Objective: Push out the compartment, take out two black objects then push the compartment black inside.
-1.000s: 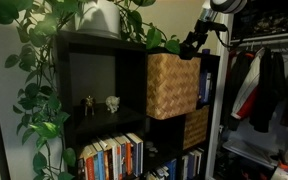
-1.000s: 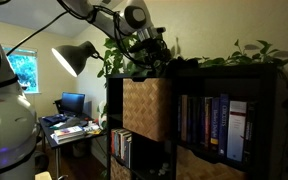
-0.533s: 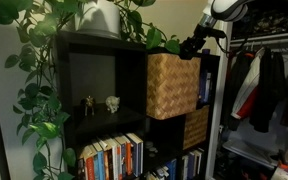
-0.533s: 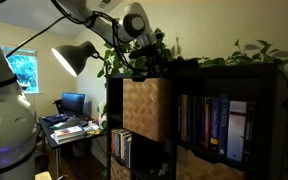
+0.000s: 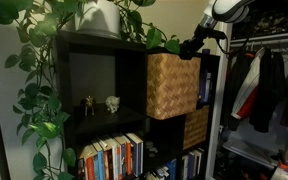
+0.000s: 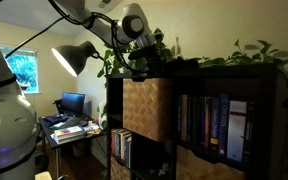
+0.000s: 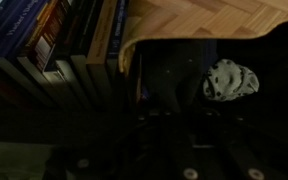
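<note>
The compartment [image 5: 172,86] is a tan woven wicker bin that sticks out of the upper cell of the black shelf unit [image 5: 104,70]; it also shows from the front [image 6: 147,108]. My gripper [image 5: 189,47] hangs at the bin's top rim, reaching into its open top [image 6: 142,68]. The wrist view is mostly dark. It shows the bin's dark inside, a white spotted thing [image 7: 227,80] and a row of books beside the bin; my fingers are lost in the dark. A black cloth-like thing can be made out in the bin, but whether anything is held cannot be told.
A darker, smaller woven bin [image 5: 196,127] sits in the cell below. Two small figurines [image 5: 100,103] stand in the neighbouring cell, above rows of books [image 5: 109,157]. Trailing plants [image 5: 39,70] top the shelf. Clothes [image 5: 259,85] hang beside it, and a desk lamp [image 6: 76,58] stands nearby.
The arm has shifted slightly at the bin's top rim. The bin has not moved.
</note>
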Robot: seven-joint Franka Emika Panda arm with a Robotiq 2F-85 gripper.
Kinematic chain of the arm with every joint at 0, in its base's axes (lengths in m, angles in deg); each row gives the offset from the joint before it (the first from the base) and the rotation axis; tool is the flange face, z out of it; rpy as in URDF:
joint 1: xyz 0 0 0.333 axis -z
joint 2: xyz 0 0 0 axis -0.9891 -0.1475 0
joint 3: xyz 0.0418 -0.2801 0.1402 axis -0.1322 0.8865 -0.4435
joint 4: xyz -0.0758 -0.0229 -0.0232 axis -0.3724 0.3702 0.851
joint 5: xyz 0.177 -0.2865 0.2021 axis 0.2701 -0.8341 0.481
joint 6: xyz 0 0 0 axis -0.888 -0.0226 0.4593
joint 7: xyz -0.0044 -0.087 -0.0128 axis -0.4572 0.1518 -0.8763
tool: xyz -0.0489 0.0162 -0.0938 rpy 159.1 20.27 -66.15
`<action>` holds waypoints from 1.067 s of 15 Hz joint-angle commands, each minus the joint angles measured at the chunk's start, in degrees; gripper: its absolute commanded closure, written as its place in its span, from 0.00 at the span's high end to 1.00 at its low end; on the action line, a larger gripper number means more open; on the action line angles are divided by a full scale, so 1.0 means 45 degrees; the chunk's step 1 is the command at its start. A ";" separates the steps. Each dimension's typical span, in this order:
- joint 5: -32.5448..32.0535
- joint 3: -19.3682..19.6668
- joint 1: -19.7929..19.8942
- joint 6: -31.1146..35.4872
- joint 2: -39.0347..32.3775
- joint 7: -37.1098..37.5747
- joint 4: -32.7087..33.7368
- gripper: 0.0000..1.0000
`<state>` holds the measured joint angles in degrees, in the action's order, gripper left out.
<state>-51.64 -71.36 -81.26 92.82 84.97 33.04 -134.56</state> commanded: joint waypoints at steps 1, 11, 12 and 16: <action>0.0086 -0.0171 0.0142 -0.0821 0.0549 -0.0128 0.0181 0.02; -0.0944 -0.0714 0.0385 -0.1032 0.0399 0.0119 0.2477 0.04; -0.1150 -0.0741 0.0430 -0.0867 0.0257 0.0169 0.2731 0.04; -0.1820 -0.0830 0.0687 -0.1186 -0.0339 0.0282 0.4028 0.04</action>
<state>-57.69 -73.80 -80.02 88.60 86.11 33.17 -121.59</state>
